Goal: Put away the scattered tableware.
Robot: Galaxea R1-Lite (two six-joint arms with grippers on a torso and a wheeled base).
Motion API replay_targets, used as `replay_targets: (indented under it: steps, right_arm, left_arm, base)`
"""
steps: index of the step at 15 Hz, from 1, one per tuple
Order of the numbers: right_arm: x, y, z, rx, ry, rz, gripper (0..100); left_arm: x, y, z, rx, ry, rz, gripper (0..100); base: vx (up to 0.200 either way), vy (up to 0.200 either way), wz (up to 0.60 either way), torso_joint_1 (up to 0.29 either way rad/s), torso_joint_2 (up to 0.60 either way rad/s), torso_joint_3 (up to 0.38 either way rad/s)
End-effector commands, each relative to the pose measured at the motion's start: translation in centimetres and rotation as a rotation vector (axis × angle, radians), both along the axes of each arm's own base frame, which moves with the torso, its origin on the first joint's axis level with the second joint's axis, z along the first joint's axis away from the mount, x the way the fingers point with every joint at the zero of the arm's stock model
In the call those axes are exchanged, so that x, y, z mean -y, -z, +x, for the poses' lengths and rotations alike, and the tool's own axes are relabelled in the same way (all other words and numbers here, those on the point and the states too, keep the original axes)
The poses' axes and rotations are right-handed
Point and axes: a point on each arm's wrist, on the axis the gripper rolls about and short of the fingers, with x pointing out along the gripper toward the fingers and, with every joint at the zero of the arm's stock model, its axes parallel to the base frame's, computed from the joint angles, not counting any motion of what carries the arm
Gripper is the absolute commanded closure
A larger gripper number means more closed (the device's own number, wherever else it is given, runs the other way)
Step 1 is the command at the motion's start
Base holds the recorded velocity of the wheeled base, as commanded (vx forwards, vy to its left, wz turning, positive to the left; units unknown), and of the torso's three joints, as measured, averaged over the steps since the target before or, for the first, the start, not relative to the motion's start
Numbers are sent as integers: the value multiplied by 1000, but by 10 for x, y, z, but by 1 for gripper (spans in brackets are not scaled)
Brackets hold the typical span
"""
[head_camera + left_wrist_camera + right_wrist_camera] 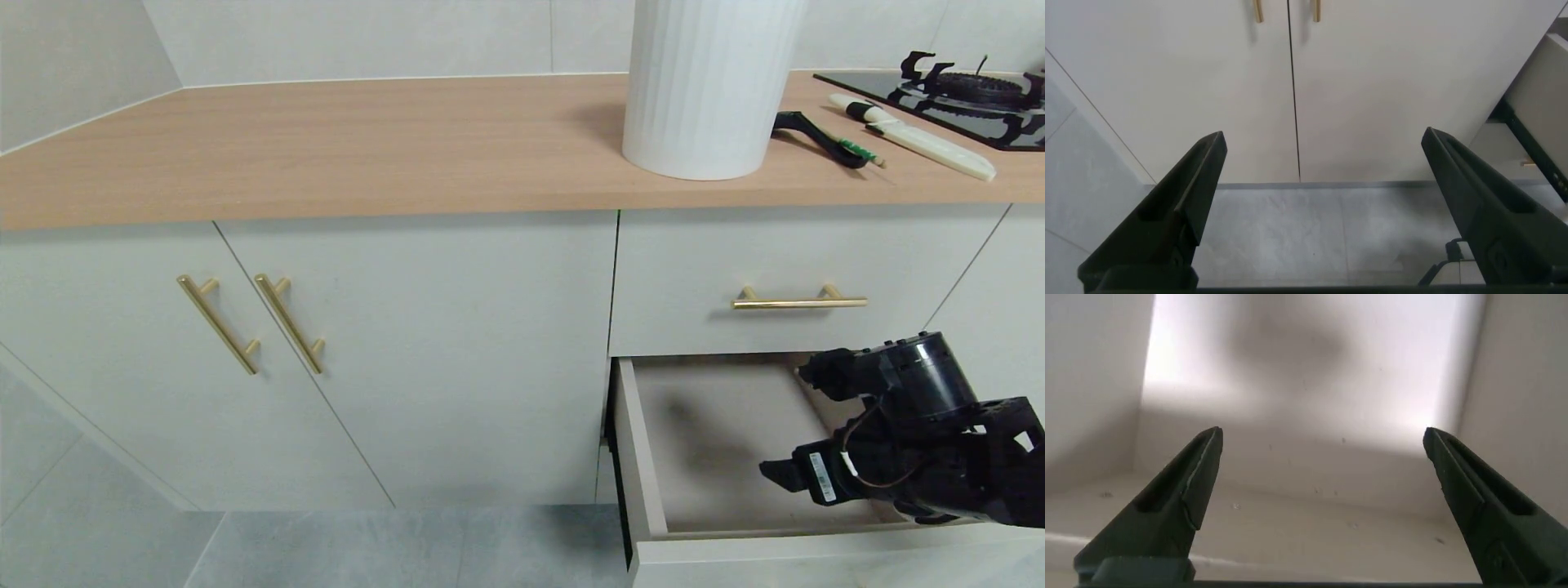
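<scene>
On the wooden counter (367, 147) at the back right lie a white knife (914, 137) and a black-handled utensil with a green part (820, 136). Below them the lower drawer (641, 445) stands pulled out, its bare bottom (1315, 498) showing nothing inside. My right gripper (785, 423) hangs open inside the drawer near its right side, nothing between its fingers (1321, 437). My left gripper (1323, 135) is open and holds nothing, low down and facing the cabinet doors (1290, 98) just above the floor.
A tall white ribbed container (706, 82) stands on the counter beside the utensils. A black stove (971, 90) is at the far right. The shut upper drawer has a gold handle (798, 300). Two cabinet doors with gold handles (253, 322) are at the left.
</scene>
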Motion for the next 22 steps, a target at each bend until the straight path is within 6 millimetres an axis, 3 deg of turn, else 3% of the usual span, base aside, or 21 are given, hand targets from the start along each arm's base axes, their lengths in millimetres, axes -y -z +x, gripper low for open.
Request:
replay_targets:
  steps: [1,18,22]
  right_arm:
    - [2,-14,-6,-1,-5,-4,0]
    - [7,-10,-73,-471,-296,-315,0]
    - [5,-17,-73,-452,-309,-312,0]
  left_arm:
    - [0,0,0,-2,-1,0,0]
    - [0,0,0,-2,-1,0,0]
    - [0,0,0,-2,-1,0,0]
  base:
    - [0,0,0,0,0,0]
    - [0,0,0,0,0,0]
    - [0,0,0,0,0,0]
